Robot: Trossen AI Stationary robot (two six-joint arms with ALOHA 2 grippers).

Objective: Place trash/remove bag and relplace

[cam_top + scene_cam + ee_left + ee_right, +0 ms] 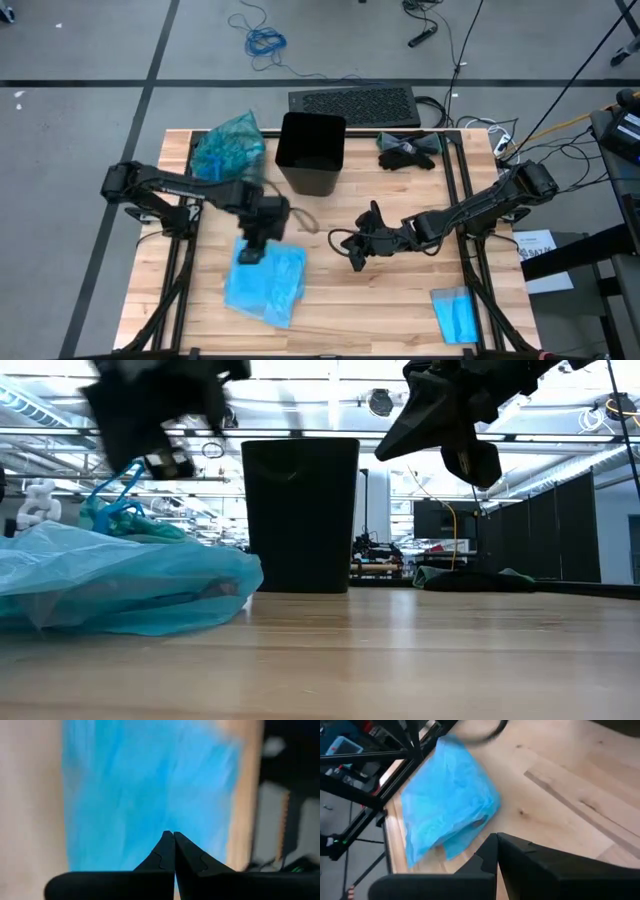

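Wooden table (400, 310): bare bin (311, 152), full teal bag (228, 148) set aside, so relining is next; both clenched, empty, left gripper (250, 254) above sky-blue bag (266, 285), right gripper (357, 262) mid-table, must open and grasp it.

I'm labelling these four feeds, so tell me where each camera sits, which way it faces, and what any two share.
High view: overhead, looking straight down on the table, both arms and the black bin.
Low view: table-top height, level across to the bin; both arms enter from above.
Left wrist view: over the sky-blue bag; shut left gripper below.
Right wrist view: angled across the table to the same bag; shut right gripper.
Shared: all four views show the sky-blue bag.
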